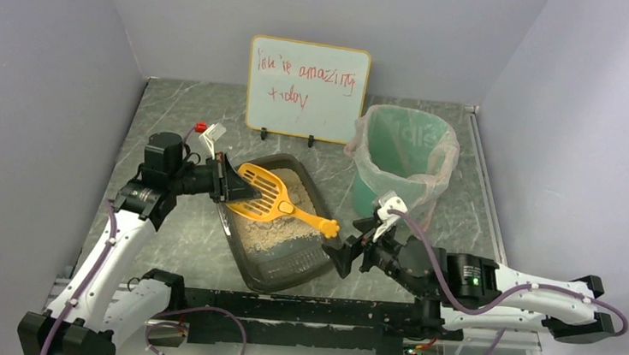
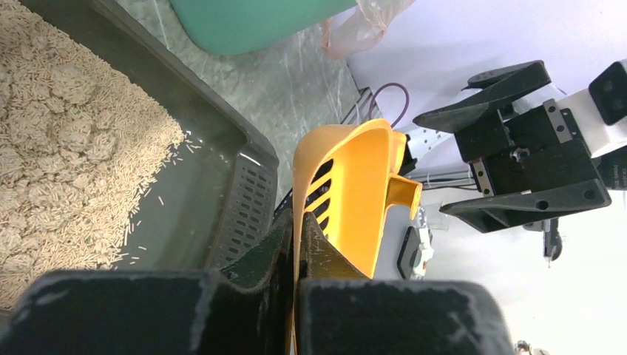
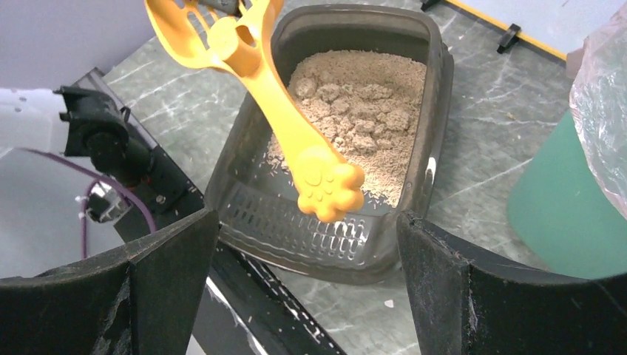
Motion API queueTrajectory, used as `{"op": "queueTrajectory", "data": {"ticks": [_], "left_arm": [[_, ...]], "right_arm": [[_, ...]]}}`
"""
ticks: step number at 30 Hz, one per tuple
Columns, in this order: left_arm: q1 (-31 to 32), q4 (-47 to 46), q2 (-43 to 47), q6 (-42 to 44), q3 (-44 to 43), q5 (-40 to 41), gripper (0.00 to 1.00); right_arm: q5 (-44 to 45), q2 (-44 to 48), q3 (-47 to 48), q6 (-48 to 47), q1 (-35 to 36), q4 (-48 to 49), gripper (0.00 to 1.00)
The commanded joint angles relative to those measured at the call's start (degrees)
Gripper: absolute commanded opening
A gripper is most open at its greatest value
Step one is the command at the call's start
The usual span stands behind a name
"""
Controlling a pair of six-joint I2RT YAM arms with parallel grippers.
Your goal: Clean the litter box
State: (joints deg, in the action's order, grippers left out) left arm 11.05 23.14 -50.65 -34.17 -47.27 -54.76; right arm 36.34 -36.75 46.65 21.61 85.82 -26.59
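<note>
Presently left pincer (image 1: 229, 181) clamped on yellow scoop (image 1: 273, 198) rim; right pincer (image 1: 341, 255) apart, scoop handle just ahead, litter box (image 1: 286, 268) beneath.

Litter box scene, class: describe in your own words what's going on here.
The left hand clamps a yellow scoop by its slotted bowl, holding it over the litter box. The handle points toward the right hand, which is open and not touching it. A lined green bin stands beside the box.

A robotics lab cell: plain pale walls (image 1: 36, 76) box in a marbled desk (image 1: 179, 110). A cabled left arm (image 1: 107, 249) and right arm (image 1: 524, 295) sit on a near-edge rail (image 1: 300, 307); a handwritten whiteboard (image 1: 308, 89) stands at the far side.
</note>
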Motion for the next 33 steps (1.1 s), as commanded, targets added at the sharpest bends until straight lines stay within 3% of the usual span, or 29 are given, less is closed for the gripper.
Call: {"op": "queueTrajectory", "data": {"ticks": [1, 4, 8, 11, 17, 20, 27, 33], "left_arm": [[-1.3, -7.9, 1.73, -4.07, 1.58, -3.07, 0.05], [-1.78, -8.6, 2.47, -4.4, 1.57, -2.87, 0.05], [-2.38, -10.1, 3.33, -6.15, 2.3, -2.37, 0.05], [-2.84, -12.81, 4.4, -7.94, 3.59, -1.76, 0.05], [-3.05, -19.66, 5.53, -12.72, 5.95, -2.35, 0.05], [-3.1, -21.37, 5.53, -14.0, 6.24, -3.04, 0.05], [-3.05, -37.74, 6.3, -26.41, 11.13, -6.16, 0.05], [-3.05, -41.51, 6.57, -28.58, 12.25, -7.55, 0.05]], "right_arm": [[-1.3, -2.27, 2.42, 5.21, -3.57, 4.94, 0.93], [-12.67, -5.02, 4.1, 6.41, -15.64, 6.44, 0.93], [-42.51, -10.77, 5.2, 9.06, -39.05, 11.24, 0.88], [-54.88, -11.47, 4.42, 11.37, -46.85, 16.29, 0.88], [-65.45, -6.77, -1.31, 20.37, -48.76, 27.13, 0.89], [-66.05, -3.48, -5.03, 25.06, -48.9, 31.14, 0.89], [-63.19, 0.54, -11.73, 28.49, -48.83, 34.28, 0.88], [-63.88, 0.71, -14.0, 33.05, -48.88, 41.81, 0.85]]}}
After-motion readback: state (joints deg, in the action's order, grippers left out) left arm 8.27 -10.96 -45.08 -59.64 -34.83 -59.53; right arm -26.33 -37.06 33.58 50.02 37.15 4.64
